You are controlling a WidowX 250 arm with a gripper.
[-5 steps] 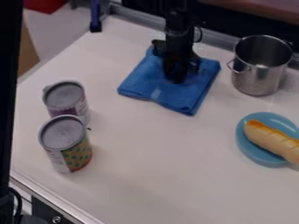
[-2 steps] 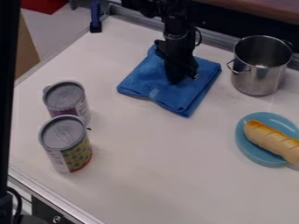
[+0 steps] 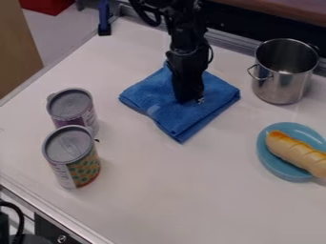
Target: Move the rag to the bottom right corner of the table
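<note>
Blue and folded, the rag [image 3: 162, 114] lies slightly askew on the upper middle of the pale worktop [image 3: 166, 190], one corner pointing toward the camera, as I stand over it, my black arm [image 3: 185, 43] coming in from the top edge. My fingers [image 3: 186, 93] point down and touch the cloth near its middle; whether they are clenched or released, I cannot tell. At the left of the view, a patterned can [image 3: 83, 169] stands upright, just in front of a purple-labelled can [image 3: 70, 106]. Right of the rag stands a steel pot [image 3: 277, 90]; nearer the camera, a bread roll [image 3: 294, 150] rests on a blue plate [image 3: 270, 163].
</note>
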